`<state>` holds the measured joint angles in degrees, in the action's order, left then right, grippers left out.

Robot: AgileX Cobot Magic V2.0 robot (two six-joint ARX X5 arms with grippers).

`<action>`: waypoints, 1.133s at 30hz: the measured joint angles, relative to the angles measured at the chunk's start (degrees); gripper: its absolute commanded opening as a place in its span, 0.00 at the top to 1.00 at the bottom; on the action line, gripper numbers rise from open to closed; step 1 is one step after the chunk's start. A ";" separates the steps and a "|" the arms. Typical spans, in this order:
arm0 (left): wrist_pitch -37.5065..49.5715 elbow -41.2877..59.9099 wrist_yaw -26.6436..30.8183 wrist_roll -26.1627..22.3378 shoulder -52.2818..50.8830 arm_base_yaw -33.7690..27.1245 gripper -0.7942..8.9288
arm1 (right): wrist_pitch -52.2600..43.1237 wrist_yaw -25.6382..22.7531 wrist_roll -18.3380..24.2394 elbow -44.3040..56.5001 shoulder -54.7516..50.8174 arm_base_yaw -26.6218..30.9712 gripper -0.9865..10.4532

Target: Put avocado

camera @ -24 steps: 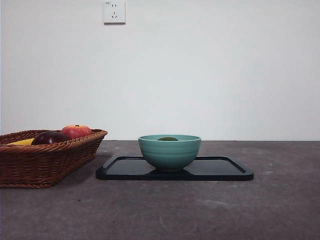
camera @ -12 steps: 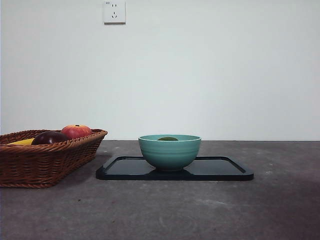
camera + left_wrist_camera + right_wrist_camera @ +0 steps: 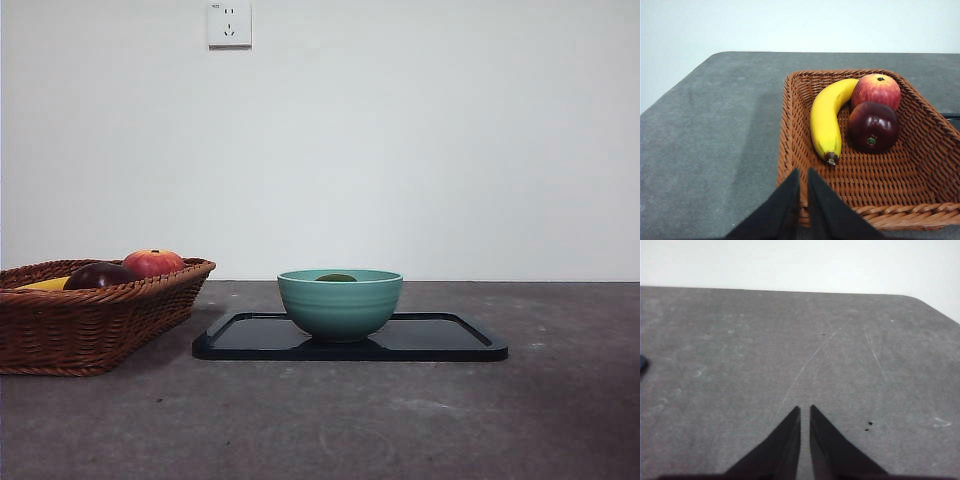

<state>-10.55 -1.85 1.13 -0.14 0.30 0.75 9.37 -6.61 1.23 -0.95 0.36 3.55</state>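
Resting inside teal bowl (image 3: 340, 305) on tray (image 3: 460, 345), avocado (image 3: 336, 278), table edges open.

The basket (image 3: 95, 318) is woven brown wicker, rough-ribbed. Beside it, the tray (image 3: 440, 340) looks glossy black and mirror-smooth, the bowl (image 3: 340, 305) softly glazed teal, the table (image 3: 400, 420) matt, grainy grey.

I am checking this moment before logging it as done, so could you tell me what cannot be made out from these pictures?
- The avocado: front view shows only a green sliver; the bowl rim hides the rest.
- The banana: front view, mostly hidden by the basket wall.
- The tray: cut off at the edge of both wrist views.
- Both arms: out of the front view. The left gripper and right gripper show only jaw tips.
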 measured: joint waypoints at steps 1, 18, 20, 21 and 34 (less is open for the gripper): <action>0.00 0.00 0.00 0.00 0.00 0.00 0.89 | 0.00 0.09 0.61 0.00 0.00 -0.04 0.89; 0.00 0.00 0.00 0.00 0.00 0.00 0.89 | 0.22 3.43 1.84 0.00 0.00 -3.17 0.89; 0.00 0.00 0.00 0.00 0.00 0.00 0.89 | 0.22 3.43 1.79 0.00 0.00 -3.13 0.89; 0.00 0.00 0.00 0.00 0.00 0.00 0.89 | 0.22 3.43 1.75 0.00 0.00 -3.13 0.89; 0.00 0.00 0.00 0.00 0.00 0.00 0.89 | -0.02 3.45 1.55 0.02 0.00 -3.13 0.89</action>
<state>-10.55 -1.85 1.13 -0.14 0.30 0.75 9.34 -3.16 2.79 -0.93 0.36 0.43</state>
